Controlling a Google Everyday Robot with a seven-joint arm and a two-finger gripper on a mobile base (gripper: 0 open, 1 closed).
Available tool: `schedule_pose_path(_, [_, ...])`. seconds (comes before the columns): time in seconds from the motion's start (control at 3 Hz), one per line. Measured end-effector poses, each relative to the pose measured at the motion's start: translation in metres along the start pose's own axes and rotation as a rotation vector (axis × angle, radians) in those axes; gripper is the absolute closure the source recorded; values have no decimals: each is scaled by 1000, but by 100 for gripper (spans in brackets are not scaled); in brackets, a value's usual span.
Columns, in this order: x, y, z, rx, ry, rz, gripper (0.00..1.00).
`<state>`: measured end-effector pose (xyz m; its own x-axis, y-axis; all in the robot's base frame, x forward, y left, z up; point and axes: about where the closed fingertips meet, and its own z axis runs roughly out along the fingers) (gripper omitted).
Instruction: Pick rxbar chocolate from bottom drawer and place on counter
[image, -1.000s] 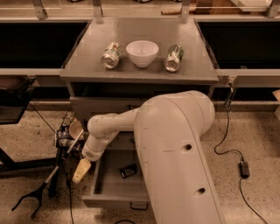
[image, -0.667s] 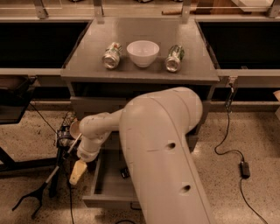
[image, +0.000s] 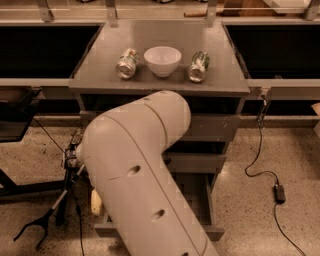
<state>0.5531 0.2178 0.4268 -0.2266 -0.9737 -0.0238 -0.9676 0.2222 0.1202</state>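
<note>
My pale arm fills the middle of the camera view and covers most of the open bottom drawer. Only the drawer's right part and front edge show. The rxbar chocolate is hidden behind the arm. My gripper shows only as a pale tip at the drawer's left side, low near the floor. The counter is the grey cabinet top at the back.
On the counter stand a white bowl and two shiny cans lying on their sides. A cable with a power brick lies on the floor at right. A black stand is at left.
My arm has swung left and toward the camera and now covers more of the drawer. The dark bar seen in the drawer before is now hidden. The gripper moved down.
</note>
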Motion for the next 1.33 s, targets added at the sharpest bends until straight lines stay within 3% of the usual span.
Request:
schedule_pose_path(0.33, [39, -22, 21, 75, 123, -1, 0])
schedule_pose_path(0.67, [88, -50, 41, 180, 216, -12, 0])
schedule_pose_path(1.33, [84, -50, 42, 200, 190, -31, 0])
